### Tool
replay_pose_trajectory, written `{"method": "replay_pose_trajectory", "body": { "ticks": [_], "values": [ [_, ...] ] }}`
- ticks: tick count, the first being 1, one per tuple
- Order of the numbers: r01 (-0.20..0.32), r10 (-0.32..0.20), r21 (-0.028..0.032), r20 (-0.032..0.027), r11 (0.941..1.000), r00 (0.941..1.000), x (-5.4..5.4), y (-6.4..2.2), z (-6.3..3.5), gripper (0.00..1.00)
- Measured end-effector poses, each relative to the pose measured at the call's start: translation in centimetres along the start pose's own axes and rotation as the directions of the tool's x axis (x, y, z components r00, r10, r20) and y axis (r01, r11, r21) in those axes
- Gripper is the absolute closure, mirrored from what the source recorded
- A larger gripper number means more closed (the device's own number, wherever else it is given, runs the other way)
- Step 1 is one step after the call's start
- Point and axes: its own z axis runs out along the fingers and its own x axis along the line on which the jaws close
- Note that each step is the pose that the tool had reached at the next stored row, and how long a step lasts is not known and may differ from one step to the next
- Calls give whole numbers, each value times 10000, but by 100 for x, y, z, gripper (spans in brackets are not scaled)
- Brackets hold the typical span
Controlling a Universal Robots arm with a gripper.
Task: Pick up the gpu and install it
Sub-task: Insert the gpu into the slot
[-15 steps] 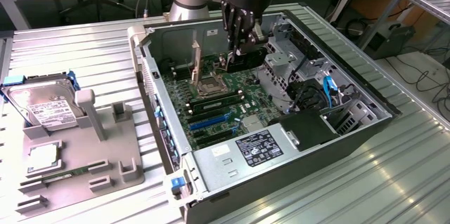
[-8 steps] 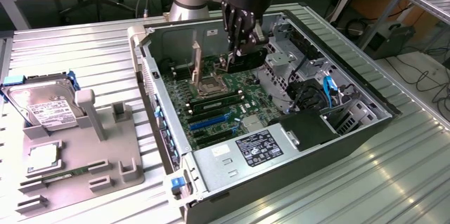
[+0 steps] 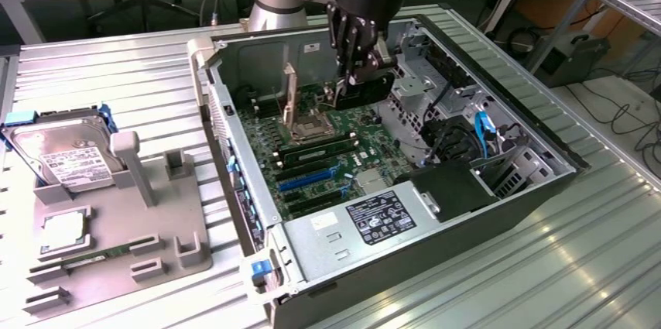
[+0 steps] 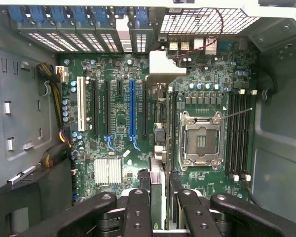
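We list first the gpu [image 3: 290, 90]: a thin card standing on edge inside the open computer case [image 3: 537, 190], seen edge-on in the wrist view as a narrow strip [image 4: 158, 148] running from between the fingers toward the rear wall of the case, its pale metal bracket [image 4: 160, 64] at that far end. In the exterior view its long axis runs along the motherboard [image 3: 325, 155], and its lower edge is well above the board and the empty processor socket [image 3: 308, 129]; it is not seated in a slot. The gripper [image 3: 357, 73] reaches down into the case, and its black fingers [image 4: 138, 212] are closed on the near end of the card, one pair each side. Next to the card we note a long blue slot [image 4: 132, 111], a white slot [image 4: 80, 103], a finned silver heatsink [image 4: 107, 171] and the black memory slots [image 4: 239, 133]. The power supply [image 3: 361, 224] at the near end of the case bears a black label with white print too small for us to read. On the grey holder tray [image 3: 155, 221] at the exterior view's left stand a hard drive [image 3: 62, 155] with a white label, also unreadable, and a green memory stick [image 3: 98, 258] lying flat.
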Motion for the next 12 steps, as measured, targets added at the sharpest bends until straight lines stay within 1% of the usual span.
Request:
{"method": "replay_pose_trajectory", "body": {
  "ticks": [12],
  "values": [
    [0,0,0,0,10000,10000,86,1,-2,74]
  ]
}}
